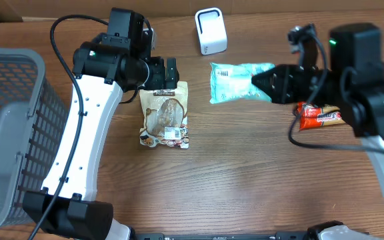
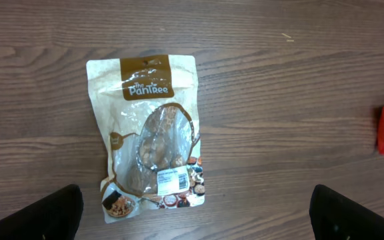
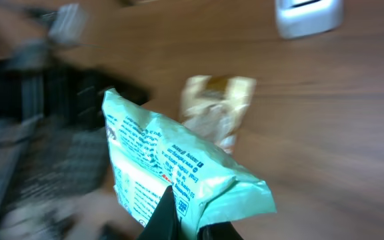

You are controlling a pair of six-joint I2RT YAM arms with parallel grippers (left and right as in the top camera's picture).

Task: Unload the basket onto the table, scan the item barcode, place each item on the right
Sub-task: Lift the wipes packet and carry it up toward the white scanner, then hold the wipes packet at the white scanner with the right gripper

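- Here, the right gripper (image 1: 257, 83) is clenched on the right end of a mint-green packet (image 1: 234, 81), whose printed side is turned upward.
- In the right wrist view, the packet's crimped edge is pinched between the dark fingers (image 3: 163, 217).
- A white scanner (image 1: 211, 31) is seen upright on the table (image 1: 245, 180), just beyond the packet's far left corner and apart from it.
- A red-wrapped snack (image 1: 320, 117) is seen on the near right of the gripper, partly hidden under the arm.
- The left gripper (image 1: 170, 72) is spread wide with nothing held, and is hung over the far end of a brown snack pouch (image 1: 165, 115).
- The pouch is laid flat, with a white barcode label (image 2: 172, 180) at its near end.
- A grey mesh basket (image 1: 5, 133) is seen at the left edge.
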